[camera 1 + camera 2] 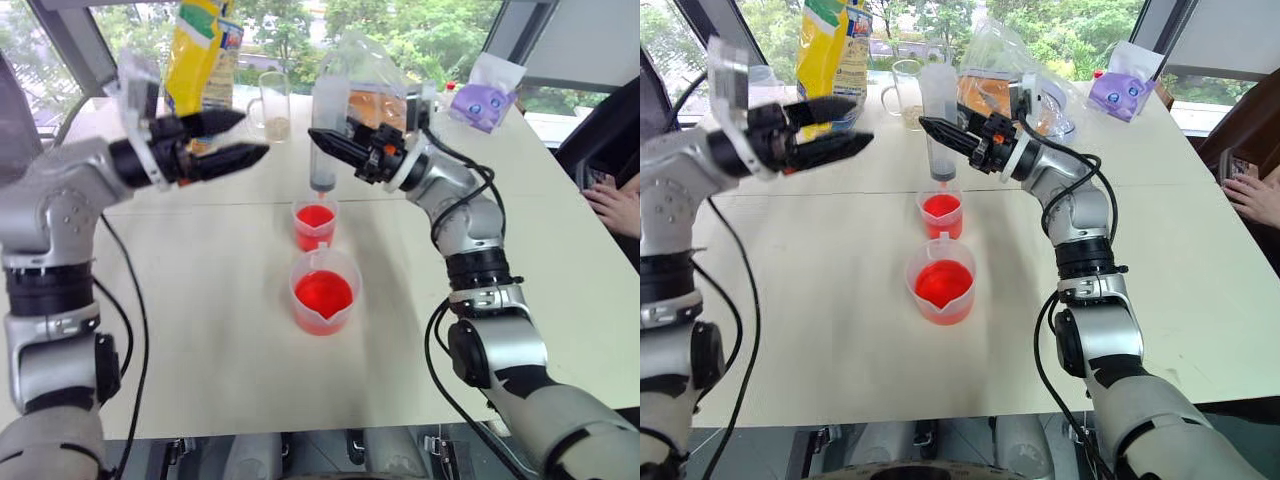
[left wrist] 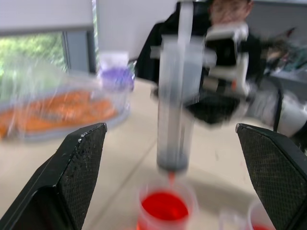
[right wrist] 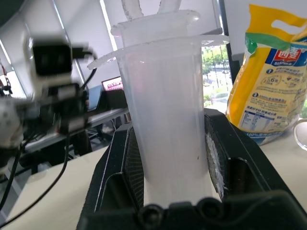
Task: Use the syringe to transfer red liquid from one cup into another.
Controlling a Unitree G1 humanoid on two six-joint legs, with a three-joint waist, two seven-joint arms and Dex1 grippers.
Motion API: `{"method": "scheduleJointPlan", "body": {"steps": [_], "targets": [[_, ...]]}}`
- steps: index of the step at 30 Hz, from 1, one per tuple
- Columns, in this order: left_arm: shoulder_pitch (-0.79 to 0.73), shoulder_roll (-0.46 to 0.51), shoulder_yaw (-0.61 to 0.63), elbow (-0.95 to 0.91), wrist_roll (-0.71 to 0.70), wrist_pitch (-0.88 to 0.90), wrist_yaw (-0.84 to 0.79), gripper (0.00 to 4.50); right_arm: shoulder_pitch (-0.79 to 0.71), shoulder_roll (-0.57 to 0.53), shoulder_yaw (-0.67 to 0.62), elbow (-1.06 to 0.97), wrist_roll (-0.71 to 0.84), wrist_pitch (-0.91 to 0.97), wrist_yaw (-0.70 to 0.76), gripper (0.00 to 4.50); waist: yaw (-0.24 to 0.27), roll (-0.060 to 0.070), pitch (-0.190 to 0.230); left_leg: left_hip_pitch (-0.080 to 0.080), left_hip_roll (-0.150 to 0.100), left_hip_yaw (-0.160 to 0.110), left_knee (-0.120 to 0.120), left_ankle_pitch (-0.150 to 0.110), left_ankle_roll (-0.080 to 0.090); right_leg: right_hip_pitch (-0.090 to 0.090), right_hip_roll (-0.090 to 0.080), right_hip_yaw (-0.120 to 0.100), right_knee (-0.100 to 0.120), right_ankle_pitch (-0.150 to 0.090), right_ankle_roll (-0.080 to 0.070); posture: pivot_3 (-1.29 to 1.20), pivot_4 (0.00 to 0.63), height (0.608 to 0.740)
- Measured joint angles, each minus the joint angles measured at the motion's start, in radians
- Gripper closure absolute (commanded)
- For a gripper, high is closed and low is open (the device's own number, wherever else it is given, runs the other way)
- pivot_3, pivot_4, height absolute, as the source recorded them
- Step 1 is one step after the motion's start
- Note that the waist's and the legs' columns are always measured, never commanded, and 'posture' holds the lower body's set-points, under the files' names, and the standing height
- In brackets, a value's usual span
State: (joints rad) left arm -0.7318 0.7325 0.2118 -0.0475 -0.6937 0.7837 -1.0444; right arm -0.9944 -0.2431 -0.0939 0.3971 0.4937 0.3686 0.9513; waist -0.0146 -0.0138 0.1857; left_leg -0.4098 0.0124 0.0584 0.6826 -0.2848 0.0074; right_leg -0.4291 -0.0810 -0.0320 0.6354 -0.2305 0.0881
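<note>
White table (image 1: 200,330) by windows, right gripper (image 1: 335,148) clamping upright syringe (image 1: 327,125) over small cup (image 1: 315,225) at centre, beaker (image 1: 324,292) below, left gripper (image 1: 235,137) upper left, fingers wide, empty.

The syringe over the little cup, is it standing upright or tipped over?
Upright: the syringe hangs vertically in the right gripper, tip down over the smaller cup.

I am reading print on one item: the yellow bag (image 3: 268,76) standing on the table. Red characters are sitting high on its face, with "1" and "2" circled further down. The smaller lines are proving illegible.
</note>
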Motion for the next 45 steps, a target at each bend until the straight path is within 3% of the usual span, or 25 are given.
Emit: {"method": "scheduleJointPlan", "body": {"steps": [7, 12, 17, 27, 28, 32, 33, 39, 45], "targets": [[0.164, 0.041, 0.006, -0.156, -0.064, 0.023, -0.013, 0.05, -0.161, -0.25, -0.077, -0.024, 0.04, 0.502, -0.248, 3.13, 0.001, 0.0, 0.0, 0.0, -0.001, -0.002, -0.002, 0.0, 0.0, 0.0, -0.006, -0.001, -0.003, -0.002, -0.006, 0.0, 0.15, 0.74], [0.212, 0.036, 0.004, -0.215, -0.095, 0.031, 0.014, 0.05, -0.093, -0.401, 0.02, -0.069, 0.023, 0.909, -0.315, 3.13, -0.006, 0.001, 0.0, -0.001, -0.001, -0.001, -0.005, 0.0, 0.0, -0.001, -0.007, 0.0, -0.005, -0.002, -0.007, 0.0, 0.15, 0.74], [0.253, 0.018, -0.001, -0.24, -0.103, 0.029, 0.033, 0.05, -0.058, -0.452, 0.084, -0.077, -0.007, 1.175, -0.384, 3.13, -0.005, 0.002, 0.001, -0.002, -0.001, -0.001, -0.005, 0.0, 0.0, -0.002, -0.006, 0.0, -0.004, -0.002, -0.007, 0.0, 0.15, 0.74], [0.277, 0.009, -0.017, -0.27, -0.104, 0.017, 0.058, 0.05, 0.099, -0.449, 0.087, -0.065, -0.068, 1.197, -0.457, 3.13, 0.002, 0.001, 0.001, -0.003, -0.001, 0.0, -0.001, -0.002, 0.003, 0.0, 0.001, -0.001, -0.005, 0.001, -0.002, 0.0, 0.15, 0.74], [0.277, 0.009, -0.021, -0.27, -0.104, 0.017, 0.061, 0.0, 0.106, -0.449, 0.086, -0.071, -0.069, 1.192, -0.457, 2.12, 0.002, 0.001, 0.001, -0.003, -0.001, 0.0, -0.001, -0.002, 0.003, 0.0, 0.001, -0.001, -0.005, 0.001, -0.002, 0.0, 0.15, 0.74], [0.287, 0.009, -0.022, -0.274, -0.107, 0.017, 0.068, 0.0, 0.128, -0.451, 0.083, -0.097, -0.073, 1.178, -0.447, 0.28, 0.002, 0.001, 0.001, -0.002, -0.001, 0.0, -0.001, -0.002, 0.003, 0.0, 0.002, -0.001, -0.005, 0.001, -0.002, 0.0, 0.15, 0.74], [0.29, 0.009, -0.021, -0.276, -0.112, 0.018, 0.069, 0.0, 0.133, -0.456, 0.085, -0.108, -0.073, 1.174, -0.438, 0.07, 0.003, 0.001, 0.001, -0.002, -0.001, 0.0, -0.001, -0.002, 0.003, 0.0, 0.002, -0.001, -0.005, 0.001, -0.002, 0.0, 0.15, 0.74], [0.297, 0.023, -0.019, -0.287, -0.14, 0.022, 0.072, 0.0, 0.192, -0.612, 0.145, -0.308, -0.037, 1.07, -0.306, 0.07, 0.003, 0.001, 0.001, -0.002, -0.001, 0.0, -0.001, -0.002, 0.004, 0.0, 0.002, -0.001, -0.005, 0.0, -0.001, 0.0, 0.15, 0.74], [0.354, 0.087, 0.011, -0.325, -0.171, 0.037, 0.059, 0.0, 0.247, -0.786, 0.094, -0.572, 0.095, 0.935, -0.056, 0.07, 0.0, 0.001, 0.001, -0.002, 0.001, -0.001, -0.001, -0.002, 0.003, 0.0, 0.004, -0.001, -0.005, 0.0, -0.001, 0.0, 0.15, 0.74]]}}
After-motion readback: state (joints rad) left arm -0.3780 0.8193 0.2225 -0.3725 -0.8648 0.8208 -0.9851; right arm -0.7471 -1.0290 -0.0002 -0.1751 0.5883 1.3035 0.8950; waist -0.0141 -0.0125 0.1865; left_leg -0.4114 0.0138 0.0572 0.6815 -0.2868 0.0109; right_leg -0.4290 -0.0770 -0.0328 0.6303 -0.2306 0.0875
